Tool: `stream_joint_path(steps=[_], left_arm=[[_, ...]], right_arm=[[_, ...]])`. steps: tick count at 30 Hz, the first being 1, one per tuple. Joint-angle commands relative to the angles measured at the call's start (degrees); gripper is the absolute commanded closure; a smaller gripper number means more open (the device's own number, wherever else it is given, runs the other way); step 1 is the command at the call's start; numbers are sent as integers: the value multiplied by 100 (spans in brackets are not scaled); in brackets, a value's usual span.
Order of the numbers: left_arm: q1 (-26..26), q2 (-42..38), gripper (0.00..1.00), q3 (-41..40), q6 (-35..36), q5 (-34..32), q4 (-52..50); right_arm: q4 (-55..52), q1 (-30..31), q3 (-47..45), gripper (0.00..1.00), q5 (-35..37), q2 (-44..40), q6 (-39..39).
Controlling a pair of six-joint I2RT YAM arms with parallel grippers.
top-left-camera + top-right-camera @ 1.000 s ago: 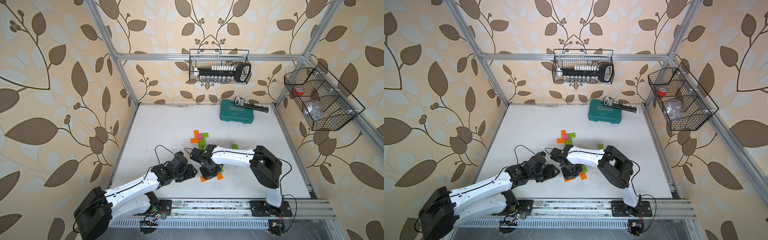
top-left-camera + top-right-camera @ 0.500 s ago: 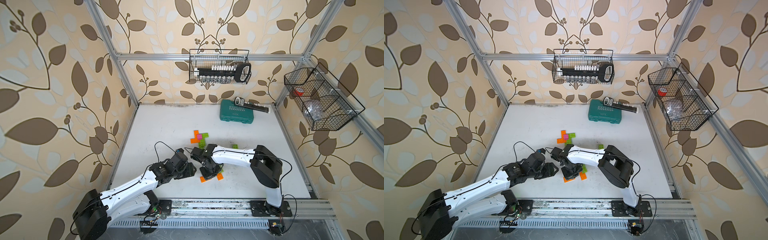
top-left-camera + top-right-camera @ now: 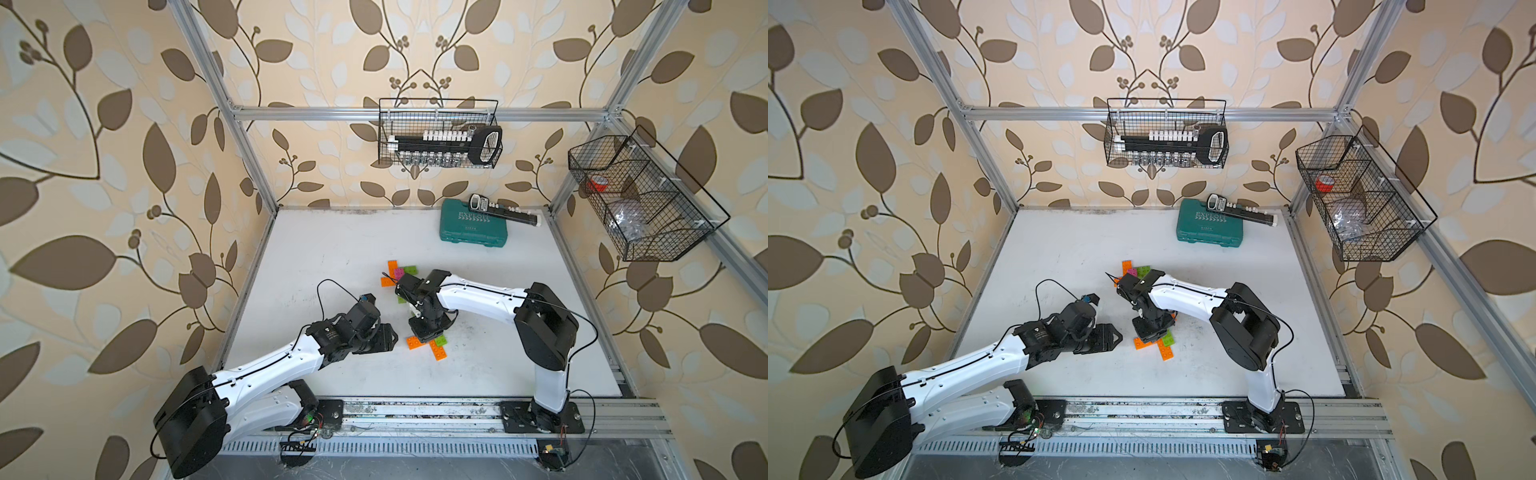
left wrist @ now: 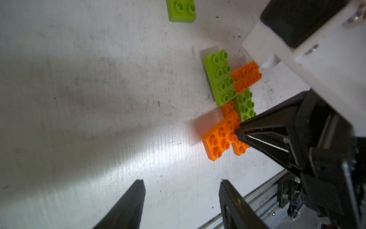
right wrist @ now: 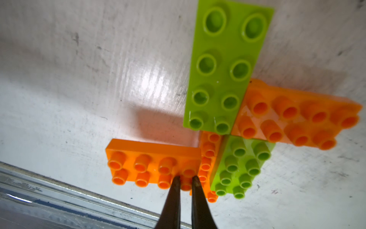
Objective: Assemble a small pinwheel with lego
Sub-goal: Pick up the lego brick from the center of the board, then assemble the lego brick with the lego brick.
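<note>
Lego pinwheel (image 3: 413, 341): what is new in the top views, Ana?

Ana: Little, Ben; in both top views the pinwheel (image 3: 1139, 343), save for its left orange blade, shifted toward the back, sits where it sat a second ago, on the tabletop (image 3: 332, 257) toward the front rail, half-hidden under the right tool (image 3: 430, 328); the left tool (image 3: 390, 337) has shifted only slightly and lies just beside it, not touching; spare bricks (image 3: 399, 272) wait farther back.

Ben: And the left wrist view?

Ana: The left tool (image 4: 181, 186) has its jaws apart and empty, a shade wider than before; ahead, the right tool (image 4: 237, 132) bears tip-down on an orange brick (image 4: 219, 138) of the cross; a lone lime brick (image 4: 181, 11) lies well apart.

Ben: Right wrist?

Ana: The right tool (image 5: 186, 179) has its jaws all but together, tips on the studs at the orange brick's (image 5: 152, 164) inner end; whether a stud is pinched, I cannot tell; two lime and three orange blades meet at the centre.

Ben: Meaning?

Ana: I judge that blade is being pressed home while the left tool stands ready to steady or fetch; a hub piece looks still to come.
</note>
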Motion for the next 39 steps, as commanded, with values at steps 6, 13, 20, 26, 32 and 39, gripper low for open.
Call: stream_joint_path(steps=[6,13,20,26,32,39], left_arm=[[-428,325,37,355,290,-403,89],[-522,523,38,431,283,-525,140],[-522,610,38,445,270,-564,104],[-522,613,38,422,237,-593,49],[-522,558,38,412,226,-652,31],[-522,585,38,415,219,-647,34]], right_arm=[[-269,-240,410,91,-211,197,-541],[-349,-349,543,91,-271,391,-703],[-358,-361,536,91,-280,490,-787],[-341,-409,570,91,-217,603,-907],[-323,-470,561,92,-181,665,-960],[-311,-480,531,92,-86,745,-971]])
